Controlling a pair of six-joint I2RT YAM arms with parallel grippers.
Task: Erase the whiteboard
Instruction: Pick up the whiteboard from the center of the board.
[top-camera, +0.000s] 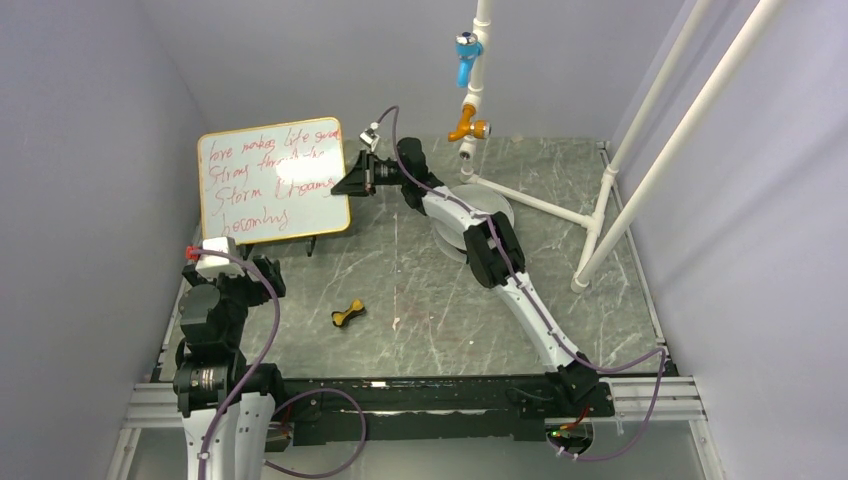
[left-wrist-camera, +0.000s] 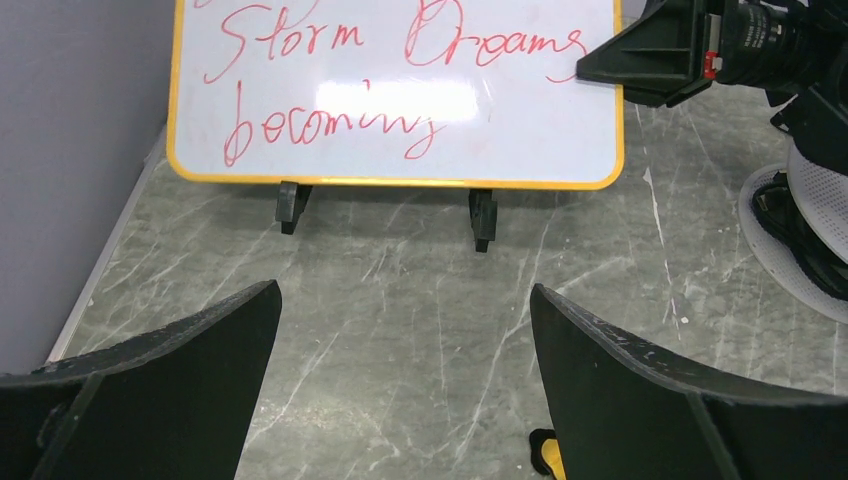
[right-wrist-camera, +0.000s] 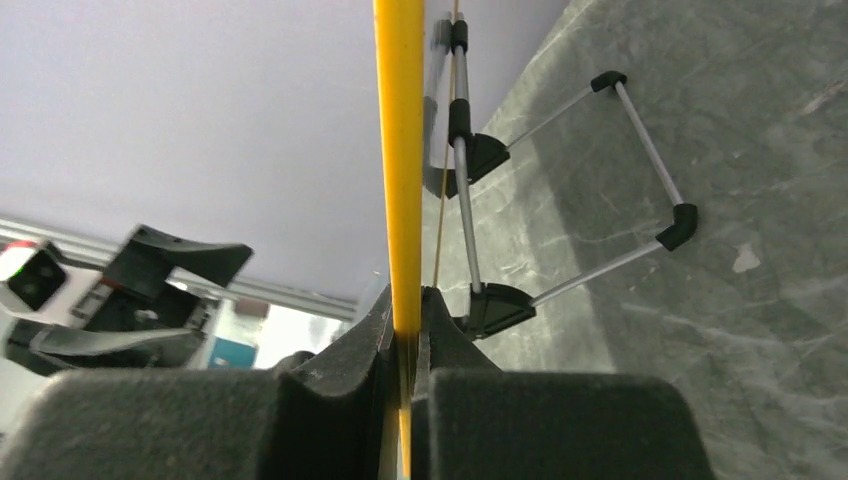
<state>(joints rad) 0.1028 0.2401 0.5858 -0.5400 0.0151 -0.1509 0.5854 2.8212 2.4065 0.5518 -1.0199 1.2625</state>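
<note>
At the near left of the grey marbled table (top-camera: 450, 290), the left gripper (left-wrist-camera: 405, 290) hangs well above the surface with its black jaws spread wide and nothing between them, facing the whiteboard (top-camera: 272, 180), which stands in the far left corner of the table close to the left wall. The small rectangular board has rounded corners and a thin orange-yellow frame, and leans back on a wire stand (right-wrist-camera: 640, 150) whose two black front feet (left-wrist-camera: 290, 205) rest on the table. Its white surface is covered by four slanting lines of red handwriting; the lower two read "Storm Dreams" and "becoming", while the upper lines are harder to make out from above, and a bright glare falls across the middle of the lowest line. At the board's right edge, level with the third line of writing, the right gripper (top-camera: 338, 187) is clamped onto the frame: the right wrist view shows the orange-yellow edge running upright between the two closed jaws, pinched on both sides. A small yellow dumbbell-shaped piece (top-camera: 347, 314) lies on the table well in front of the board, between the two arms. Farther right, a white pipe frame (top-camera: 640, 130) stands on the table, carrying an orange valve (top-camera: 468, 128) and a blue fitting (top-camera: 466, 55)
</note>
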